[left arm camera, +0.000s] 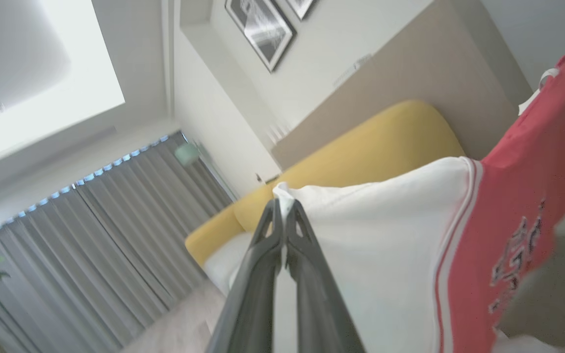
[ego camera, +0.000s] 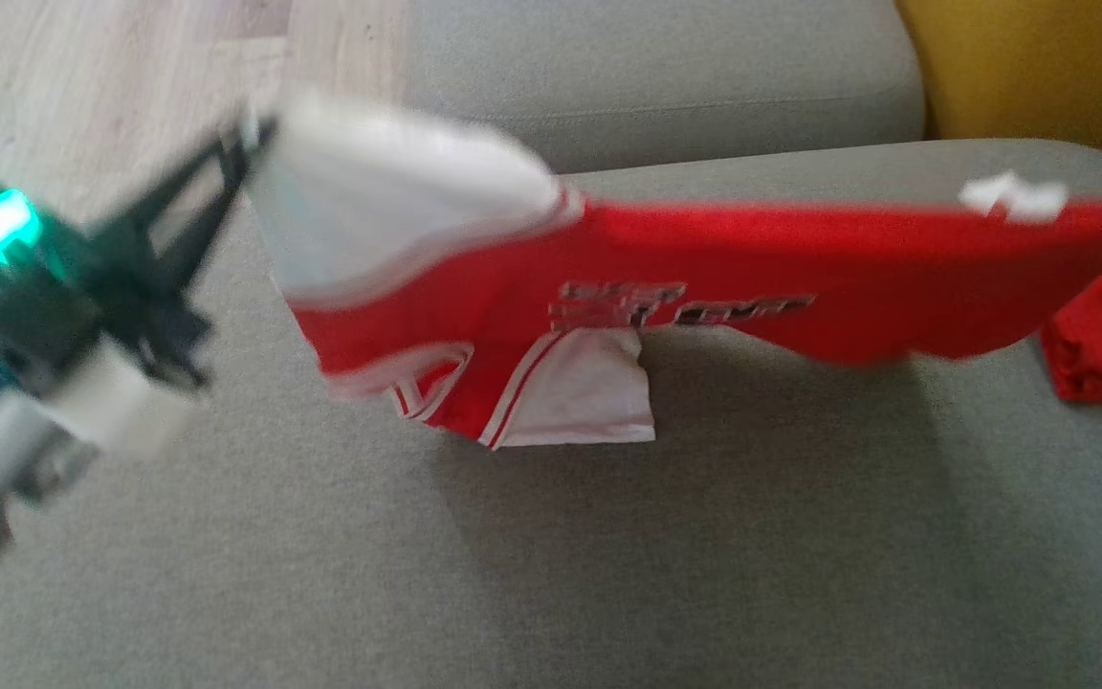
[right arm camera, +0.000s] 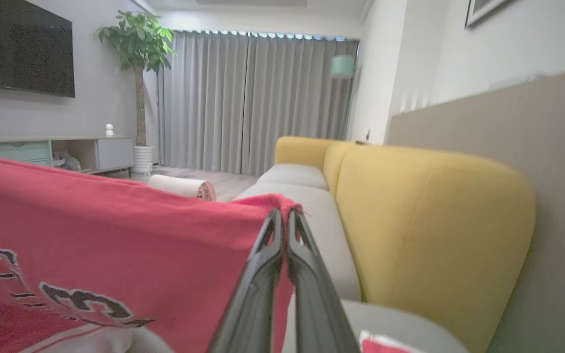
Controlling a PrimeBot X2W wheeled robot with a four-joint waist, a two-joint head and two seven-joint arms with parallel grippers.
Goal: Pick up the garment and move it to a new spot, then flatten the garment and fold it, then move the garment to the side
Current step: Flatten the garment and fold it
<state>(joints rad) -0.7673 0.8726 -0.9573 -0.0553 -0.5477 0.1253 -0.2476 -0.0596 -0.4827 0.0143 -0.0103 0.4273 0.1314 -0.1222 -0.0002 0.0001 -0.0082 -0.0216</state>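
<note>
Head view: left hand [ego camera: 257, 134] grips suspended garment [ego camera: 704, 263].

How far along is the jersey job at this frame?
Done: the red-and-white jersey is picked up, hanging above the grey sofa seat. In hand: the left gripper pinches its white sleeve, the right gripper a red edge, stretching it between them. Left: setting it down, flattening, folding, moving it aside.

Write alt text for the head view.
A red-and-white jersey hangs stretched sideways over a grey sofa seat, casting a shadow on it. The blurred left pincer is shut on its white sleeve at upper left, and the red end runs to the right edge.
</note>
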